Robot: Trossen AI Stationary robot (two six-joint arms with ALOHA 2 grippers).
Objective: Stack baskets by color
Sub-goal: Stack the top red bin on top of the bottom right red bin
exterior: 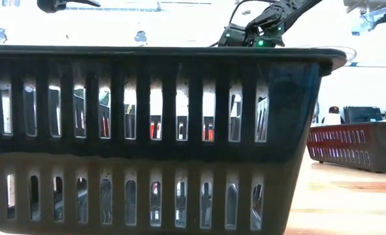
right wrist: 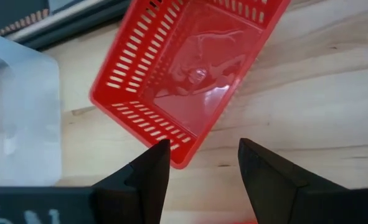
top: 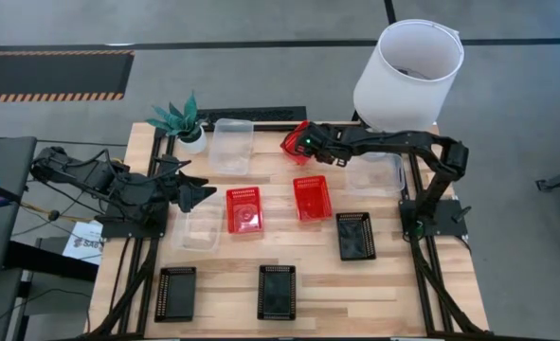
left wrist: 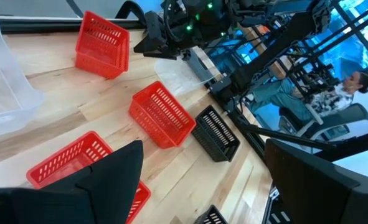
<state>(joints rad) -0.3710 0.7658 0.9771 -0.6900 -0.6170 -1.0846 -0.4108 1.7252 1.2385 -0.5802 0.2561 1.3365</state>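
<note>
Three red mesh baskets: two lie flat mid-table [top: 243,209] [top: 312,197], and a third [right wrist: 184,74] sits tilted near the far edge. My right gripper [right wrist: 199,158] stands open just before this one's nearest corner [right wrist: 182,160]. Clear baskets sit at the far edge [top: 232,145], under the right arm [top: 374,173] and at the left [top: 199,229]. Black baskets lie at the right [top: 355,235] and along the near edge [top: 277,291] [top: 175,294]. My left gripper [top: 189,194] hovers open above the left clear basket. My right gripper comes slanting down from the table's right. The tilted red basket's nearest corner [right wrist: 174,155] lies in the gap, right beside one finger [right wrist: 152,165]. Whether that finger touches the rim, I cannot tell. The other finger [right wrist: 261,162] stands clear of it.
A white lampshade [top: 407,76] stands at the far right corner and a small green plant [top: 180,121] at the far left. A dark rail [top: 261,114] runs along the far edge. A person sits beyond the table [left wrist: 339,93]. Bare wood shows between the red and black baskets.
</note>
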